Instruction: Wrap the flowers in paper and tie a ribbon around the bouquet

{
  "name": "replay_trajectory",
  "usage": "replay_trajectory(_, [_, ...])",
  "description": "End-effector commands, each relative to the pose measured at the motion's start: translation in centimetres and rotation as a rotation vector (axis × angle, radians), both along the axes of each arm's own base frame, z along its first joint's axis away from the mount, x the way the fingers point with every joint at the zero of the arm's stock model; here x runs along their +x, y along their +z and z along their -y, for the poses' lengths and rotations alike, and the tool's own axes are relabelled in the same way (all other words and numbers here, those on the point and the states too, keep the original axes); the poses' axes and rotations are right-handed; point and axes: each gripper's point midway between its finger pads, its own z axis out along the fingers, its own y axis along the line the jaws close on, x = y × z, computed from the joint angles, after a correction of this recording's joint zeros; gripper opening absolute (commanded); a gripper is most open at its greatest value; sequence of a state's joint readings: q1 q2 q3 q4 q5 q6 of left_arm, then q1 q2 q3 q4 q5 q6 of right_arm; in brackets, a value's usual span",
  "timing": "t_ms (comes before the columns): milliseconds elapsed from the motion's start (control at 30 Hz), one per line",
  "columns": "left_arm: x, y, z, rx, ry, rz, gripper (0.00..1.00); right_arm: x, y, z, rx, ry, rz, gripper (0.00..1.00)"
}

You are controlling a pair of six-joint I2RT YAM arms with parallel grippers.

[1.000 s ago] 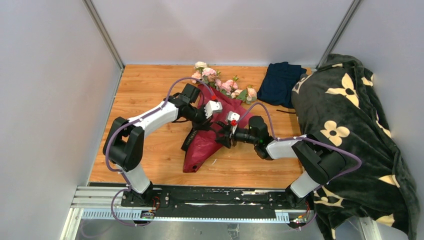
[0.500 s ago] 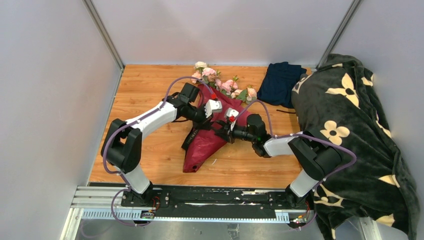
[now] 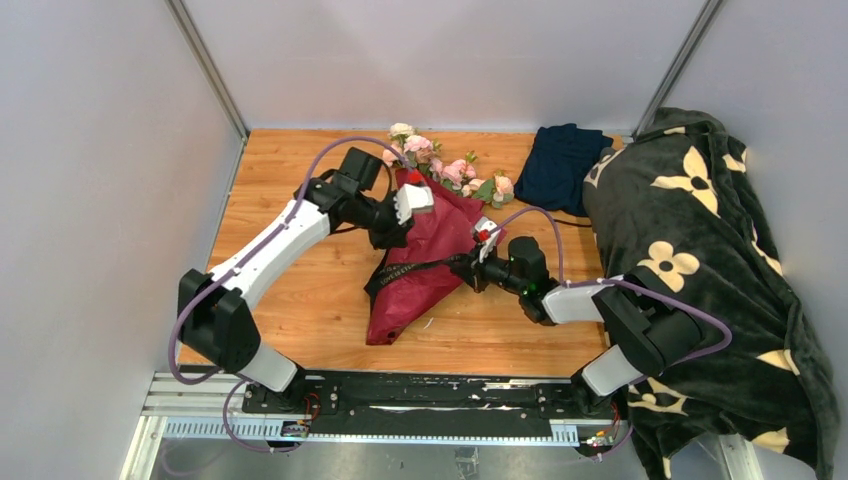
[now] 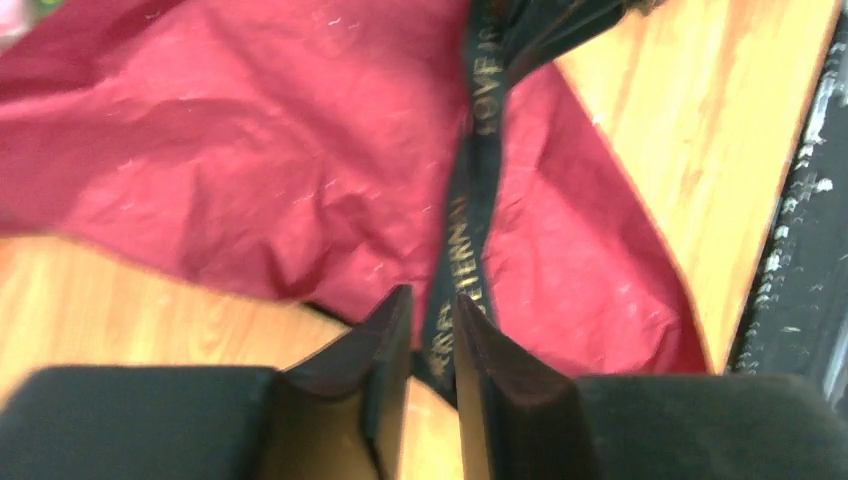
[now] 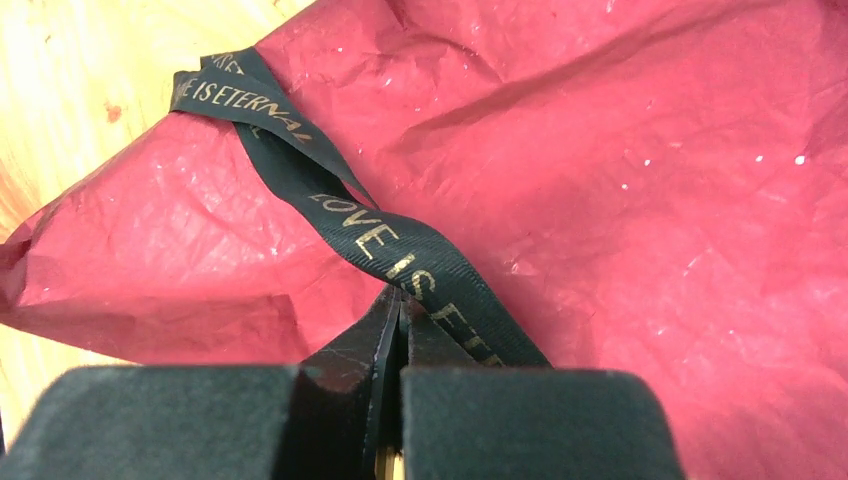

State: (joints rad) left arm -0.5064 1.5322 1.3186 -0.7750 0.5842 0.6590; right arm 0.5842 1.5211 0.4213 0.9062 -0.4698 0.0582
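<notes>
The bouquet lies on the wooden table: pink and cream flowers (image 3: 440, 160) stick out at the far end of a cone of burgundy paper (image 3: 420, 275). A black ribbon (image 3: 415, 267) with gold lettering runs taut across the cone's middle. My right gripper (image 3: 468, 272) sits at the cone's right edge. In the right wrist view its jaws (image 5: 400, 295) are shut on the ribbon (image 5: 350, 225) over the paper (image 5: 620, 160). My left gripper (image 3: 392, 235) hovers over the cone's upper left. Its jaws (image 4: 433, 300) stand a little apart, and the ribbon (image 4: 470, 200) on the paper (image 4: 250, 180) shows through the gap.
A folded navy cloth (image 3: 565, 165) lies at the back right. A dark blanket (image 3: 700, 280) with cream flower shapes covers the right side. Grey walls close in the left, back and right; the black rail (image 3: 400, 395) runs along the near edge.
My left gripper opened and drew back up and to the left off the cone's middle. My right gripper shut on the ribbon and moved right, pulling it taut.
</notes>
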Motion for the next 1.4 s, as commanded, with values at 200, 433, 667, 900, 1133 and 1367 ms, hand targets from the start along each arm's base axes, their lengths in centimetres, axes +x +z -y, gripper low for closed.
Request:
replay_trajectory(200, [0.6,-10.0,-8.0,0.277,0.092,-0.016,0.29,-1.0,0.2,0.6,0.018,-0.007,-0.042,0.00])
replay_trajectory(433, [-0.1,-10.2,-7.3,0.211,0.071,0.011,0.49,-1.4,0.4,0.5,0.013,0.005,-0.058,0.00])
replay_trajectory(667, [0.1,-10.7,-6.0,0.151,0.089,-0.031,0.42,-1.5,0.7,0.5,0.015,0.008,-0.056,0.00])
replay_trajectory(900, [-0.9,-12.1,-5.9,0.168,0.073,-0.081,0.40,-1.4,0.8,0.5,0.011,0.004,-0.063,0.00])
replay_trajectory(1133, [2.3,-9.5,-5.7,0.110,0.233,-0.065,0.00,-1.3,1.0,1.0,0.015,-0.040,-0.110,0.00])
replay_trajectory(1367, [9.4,-7.4,-13.9,0.107,0.649,0.054,0.00,-1.7,1.0,5.1,0.126,-0.223,-0.273,0.00])
